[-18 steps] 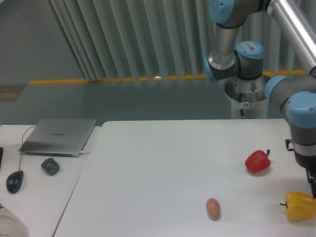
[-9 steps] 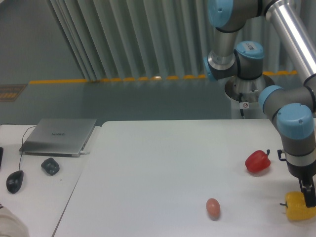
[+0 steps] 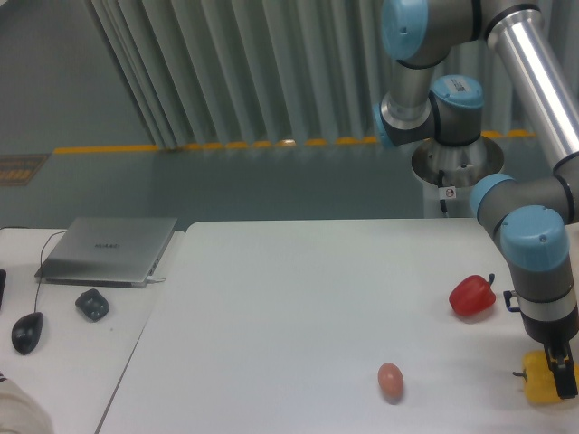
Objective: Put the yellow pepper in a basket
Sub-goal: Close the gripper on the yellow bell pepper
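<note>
Gripper (image 3: 563,378) sits low over the yellow pepper (image 3: 541,382), overlapping its right side. Whether its fingers grasp it cannot be told.

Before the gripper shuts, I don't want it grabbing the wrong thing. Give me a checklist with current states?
1. Gripper is at the yellow pepper, not another item: ok.
2. Red pepper clear of the grasp: ok.
3. Egg clear of the grasp: ok.
4. Fingers straddle the pepper: cannot tell, they sit at the frame's edge.
5. Basket in view for the drop: not ok, none visible.
</note>
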You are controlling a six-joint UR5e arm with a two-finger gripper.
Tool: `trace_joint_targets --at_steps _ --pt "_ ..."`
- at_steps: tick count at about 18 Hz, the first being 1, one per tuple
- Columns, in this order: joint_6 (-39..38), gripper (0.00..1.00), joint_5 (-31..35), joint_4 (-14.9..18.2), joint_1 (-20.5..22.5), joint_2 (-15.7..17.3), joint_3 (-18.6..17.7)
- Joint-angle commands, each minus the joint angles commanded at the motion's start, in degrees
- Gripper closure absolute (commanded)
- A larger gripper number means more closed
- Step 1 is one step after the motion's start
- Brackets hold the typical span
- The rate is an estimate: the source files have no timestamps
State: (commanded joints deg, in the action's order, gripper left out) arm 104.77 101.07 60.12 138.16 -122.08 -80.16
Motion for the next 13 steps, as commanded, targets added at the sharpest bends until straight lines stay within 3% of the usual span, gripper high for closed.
trace_joint_targets --at_steps 11,13 --pt "-0.97 0.0 -0.17 -0.26 -0.53 -1.76 -0.18" --pt "-0.88 0.11 -0.17 -0.26 -0.53 -1.67 -0.35"
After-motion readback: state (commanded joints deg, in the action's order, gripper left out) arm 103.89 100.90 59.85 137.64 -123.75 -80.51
